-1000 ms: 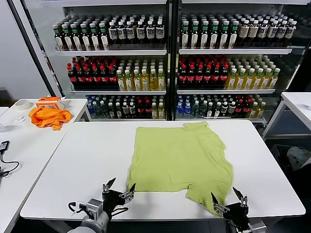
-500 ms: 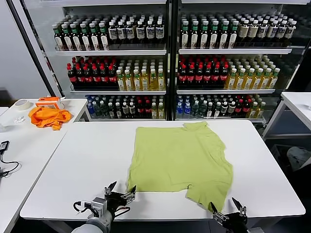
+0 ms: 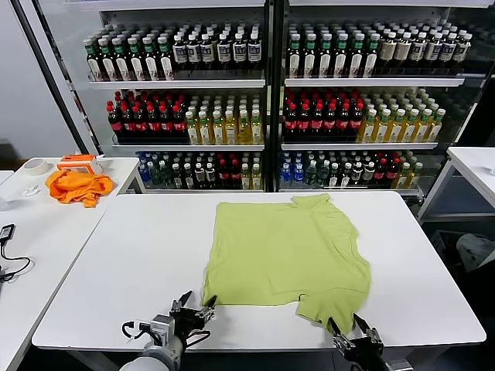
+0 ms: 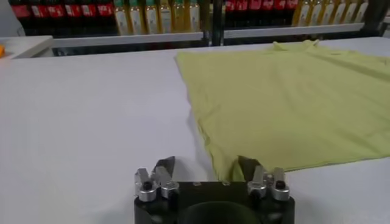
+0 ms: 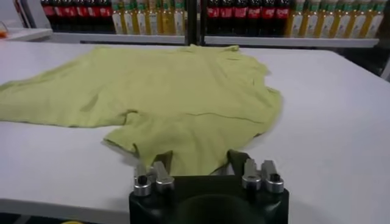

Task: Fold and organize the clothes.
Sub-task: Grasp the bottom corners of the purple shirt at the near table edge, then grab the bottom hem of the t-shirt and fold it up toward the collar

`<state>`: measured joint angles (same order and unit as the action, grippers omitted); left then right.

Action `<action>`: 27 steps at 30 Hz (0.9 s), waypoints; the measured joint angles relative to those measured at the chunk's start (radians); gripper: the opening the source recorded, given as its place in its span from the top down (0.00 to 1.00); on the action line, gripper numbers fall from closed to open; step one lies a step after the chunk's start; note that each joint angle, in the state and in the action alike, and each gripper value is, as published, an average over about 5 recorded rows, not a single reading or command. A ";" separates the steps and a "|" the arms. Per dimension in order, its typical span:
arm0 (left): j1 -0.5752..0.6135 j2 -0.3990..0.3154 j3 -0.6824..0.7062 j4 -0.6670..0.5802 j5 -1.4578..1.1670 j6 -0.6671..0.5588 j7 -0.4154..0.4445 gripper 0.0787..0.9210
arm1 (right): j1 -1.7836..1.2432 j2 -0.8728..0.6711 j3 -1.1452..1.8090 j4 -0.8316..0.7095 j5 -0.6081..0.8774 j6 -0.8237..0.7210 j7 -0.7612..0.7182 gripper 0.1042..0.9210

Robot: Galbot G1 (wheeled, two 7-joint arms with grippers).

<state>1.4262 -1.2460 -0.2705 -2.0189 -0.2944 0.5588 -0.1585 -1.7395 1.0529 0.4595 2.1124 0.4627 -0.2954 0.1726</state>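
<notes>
A light yellow-green T-shirt (image 3: 288,259) lies spread across the white table (image 3: 124,255), filling the centre of the head view with its round neck toward the right side of the table. It looks unfolded: one sleeve shows at the far edge and the other points toward the lower right, near the table's front edge.

My left gripper (image 3: 194,305) sits low in the frame at the shirt's lower left corner. In the left wrist view my fingers (image 4: 164,165) stand partly apart, one over bare table and the other at the hem (image 4: 226,175); nothing is pinched between them.

My right gripper (image 3: 353,328) is at the bottom right, at the tip of the near sleeve. Its fingers are narrower, straddling the cloth edge (image 5: 183,159), but I cannot tell whether they have caught it.

I judge both are placed at the near corners to lift that edge together for a fold. The bright orange cloth (image 3: 76,186) stays on the side table at the left.
</notes>
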 measured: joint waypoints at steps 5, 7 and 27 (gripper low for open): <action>-0.008 -0.003 0.013 0.008 0.004 -0.004 0.003 0.65 | 0.003 -0.002 0.000 0.004 0.008 -0.001 -0.008 0.86; -0.010 -0.002 0.015 0.009 0.004 -0.006 0.006 0.72 | 0.003 -0.004 0.002 0.008 0.011 -0.001 -0.011 0.93; 0.086 0.098 -0.047 -0.112 -0.025 -0.012 0.024 1.00 | -0.112 -0.054 0.082 0.180 0.021 -0.064 -0.006 1.00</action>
<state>1.5127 -1.1484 -0.3176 -2.1305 -0.3198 0.5465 -0.1346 -1.8516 0.9993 0.5415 2.2923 0.4839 -0.3592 0.1666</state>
